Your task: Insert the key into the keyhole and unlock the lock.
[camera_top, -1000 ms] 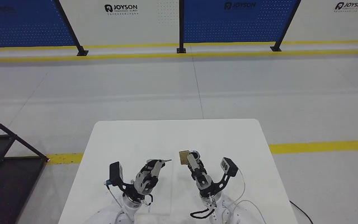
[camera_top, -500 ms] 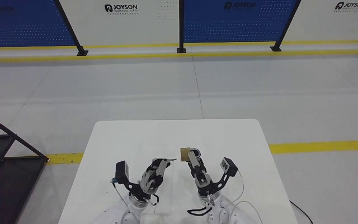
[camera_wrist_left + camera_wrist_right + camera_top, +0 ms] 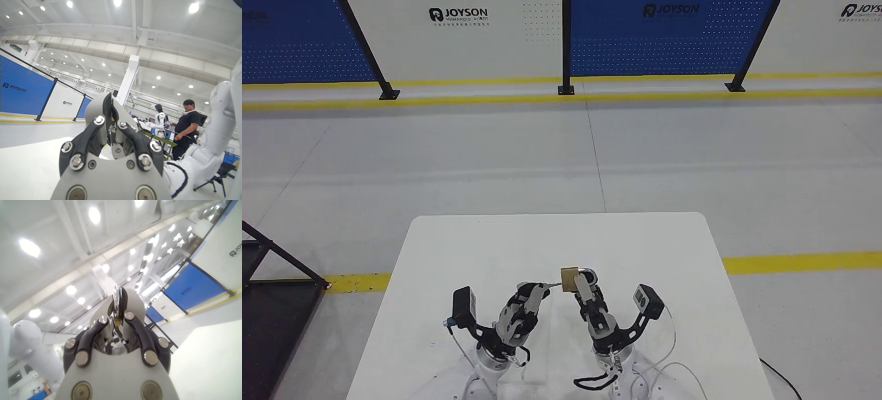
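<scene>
Above the table (image 3: 442,250), key (image 3: 553,287) pinched by left tool (image 3: 539,291) now reaches lock (image 3: 569,277) gripped by right tool (image 3: 583,286).

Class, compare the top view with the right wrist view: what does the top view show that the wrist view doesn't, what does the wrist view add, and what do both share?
Top view, not the wrist view: the left gripper holding the key, its tip at the lock; whether it is inserted cannot be told. Right wrist view, not the top view: the lock edge-on between the pads, ceiling lights above. Shared: the right gripper shut on the lock, the white table, blue barrier panels.
</scene>
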Tool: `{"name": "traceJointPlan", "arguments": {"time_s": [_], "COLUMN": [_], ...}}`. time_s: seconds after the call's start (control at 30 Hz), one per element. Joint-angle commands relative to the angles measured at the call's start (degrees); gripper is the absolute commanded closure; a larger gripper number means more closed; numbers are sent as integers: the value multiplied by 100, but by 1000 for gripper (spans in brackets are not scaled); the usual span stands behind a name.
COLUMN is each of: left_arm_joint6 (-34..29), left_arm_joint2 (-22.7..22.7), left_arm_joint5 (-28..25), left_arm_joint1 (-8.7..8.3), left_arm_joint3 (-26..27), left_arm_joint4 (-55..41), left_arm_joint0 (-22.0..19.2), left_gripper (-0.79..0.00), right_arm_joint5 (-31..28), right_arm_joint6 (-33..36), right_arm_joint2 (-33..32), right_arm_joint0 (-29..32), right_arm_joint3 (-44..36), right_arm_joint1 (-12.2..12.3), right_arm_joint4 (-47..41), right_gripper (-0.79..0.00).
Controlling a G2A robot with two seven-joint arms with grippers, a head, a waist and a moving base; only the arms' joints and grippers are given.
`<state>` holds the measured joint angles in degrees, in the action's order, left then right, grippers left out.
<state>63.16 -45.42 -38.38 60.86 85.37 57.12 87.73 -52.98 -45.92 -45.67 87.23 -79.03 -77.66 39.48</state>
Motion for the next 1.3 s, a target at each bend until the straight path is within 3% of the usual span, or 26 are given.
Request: {"name": "traceJointPlan", "arguments": {"time_s": [0.0, 1.27], "left_arm_joint6": [-4, -158], "left_arm_joint2": [-11, -324], "left_arm_joint5": [1, -331], "left_arm_joint1": [20, 301], "left_arm_joint3": [0, -124], "left_arm_joint4": [-6, 69], "left_arm_joint0": [7, 108], "left_gripper": [0, 0], "right_arm_joint5": [6, -115], "right_arm_joint6": [10, 506], "right_arm_joint2": [-20, -361], "right_arm_joint0": [12, 227], "right_arm_joint3": [-2, -56], "right_arm_joint1": [-13, -201], "right_arm_joint4": [14, -69], "right_gripper": [0, 0]}}
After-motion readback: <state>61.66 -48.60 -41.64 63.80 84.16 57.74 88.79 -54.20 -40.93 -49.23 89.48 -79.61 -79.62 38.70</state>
